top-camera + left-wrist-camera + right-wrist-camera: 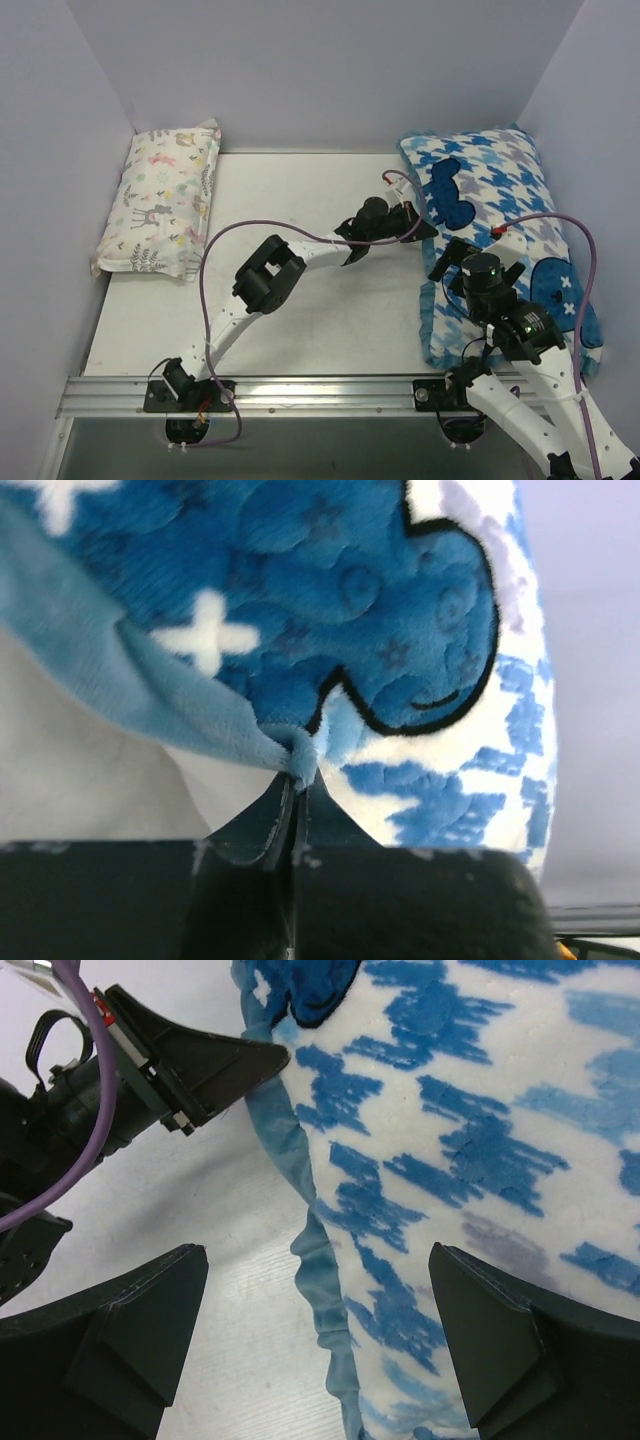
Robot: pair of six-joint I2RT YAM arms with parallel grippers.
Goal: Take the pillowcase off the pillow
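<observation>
The pillowcase (500, 180), blue-and-white houndstooth with dark blue mouse-head shapes and a teal frill, lies stuffed at the right of the table. The white pillow inside it is hidden. My left gripper (425, 228) reaches to its left edge and is shut on the teal frill (295, 752). My right gripper (452, 262) is open and hovers over the case's left edge; in the right wrist view the frill (318, 1280) runs between its spread fingers (130, 1330). The left gripper's fingertips (215, 1065) show at the top left of that view.
A smaller pastel animal-print pillow (160, 200) lies at the far left against the wall. Lilac walls close in the table (320, 310) on three sides. A metal rail (300, 392) with both arm bases runs along the near edge.
</observation>
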